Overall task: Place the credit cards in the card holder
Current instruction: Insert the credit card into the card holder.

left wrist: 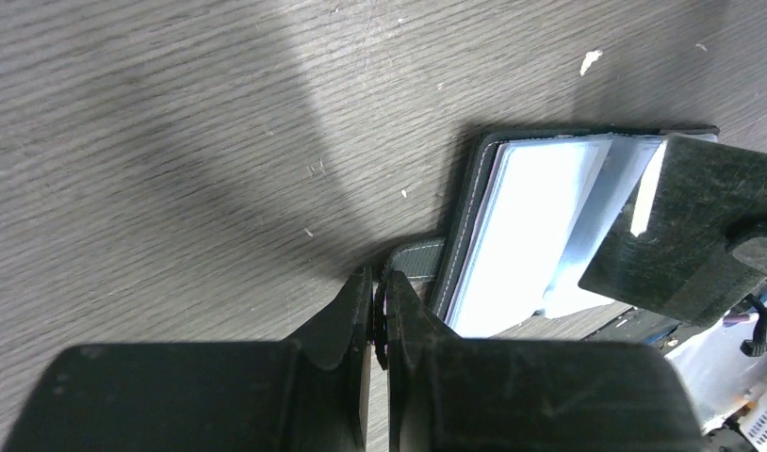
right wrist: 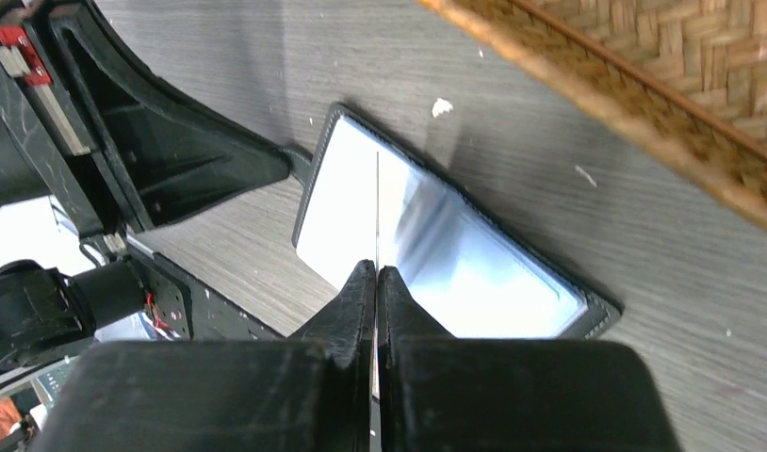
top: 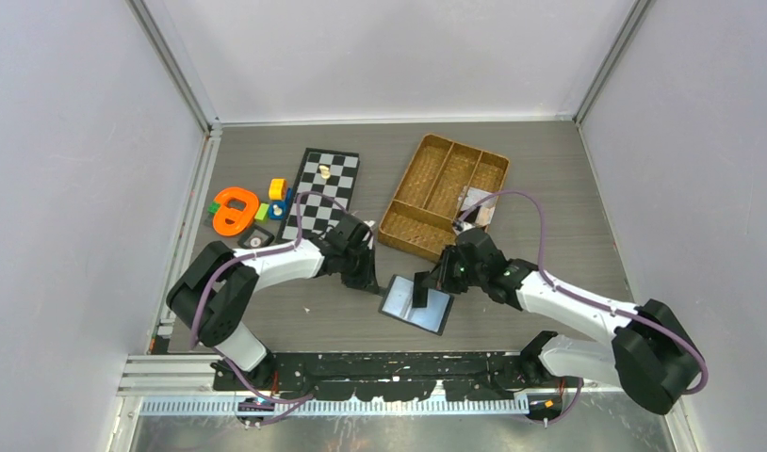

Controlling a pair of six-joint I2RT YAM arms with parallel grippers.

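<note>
The card holder [top: 417,306] lies open on the table, its bluish-grey inner pockets up; it also shows in the left wrist view [left wrist: 512,245] and the right wrist view [right wrist: 474,273]. My left gripper [left wrist: 380,282] is shut on its snap strap [left wrist: 417,256] at the wallet's left edge [top: 373,282]. My right gripper [right wrist: 376,271] is shut on a dark credit card [left wrist: 686,226], held on edge over the open pockets [top: 421,290]; the right wrist view shows it as a thin line [right wrist: 376,217]. Whitish cards [top: 476,202] lie in the woven tray.
A brown woven divided tray [top: 413,235] stands just behind the wallet. A chessboard [top: 318,193] with a small piece lies at the back left, beside an orange toy [top: 234,209] and coloured blocks. The left gripper body [right wrist: 172,141] is close to the wallet's left side.
</note>
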